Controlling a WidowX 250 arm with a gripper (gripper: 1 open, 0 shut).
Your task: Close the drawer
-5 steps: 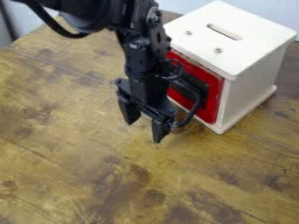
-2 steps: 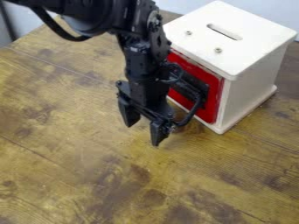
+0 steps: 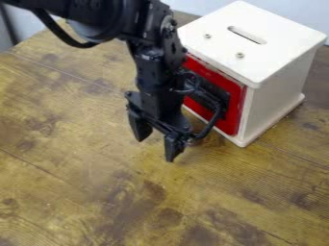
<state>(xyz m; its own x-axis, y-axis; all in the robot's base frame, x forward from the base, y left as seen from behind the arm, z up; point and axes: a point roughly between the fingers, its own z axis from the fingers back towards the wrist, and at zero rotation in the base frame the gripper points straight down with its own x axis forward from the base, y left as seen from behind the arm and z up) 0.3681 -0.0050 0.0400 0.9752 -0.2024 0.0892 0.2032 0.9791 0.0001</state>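
The red drawer (image 3: 218, 92) sits in the front face of a cream-white cube housing (image 3: 257, 48) at the upper right. Its black loop handle (image 3: 206, 117) sticks out toward the left. My black gripper (image 3: 157, 137) hangs just in front of the handle, pointing down at the table, low over the wood. Its two fingers (image 3: 175, 146) stand apart with nothing between them. The arm hides part of the drawer's left side, so how far the drawer stands out is hard to judge.
A worn wooden table (image 3: 90, 183) fills the view. The housing has a slot on its top (image 3: 247, 36). The table's far edge runs along the upper left.
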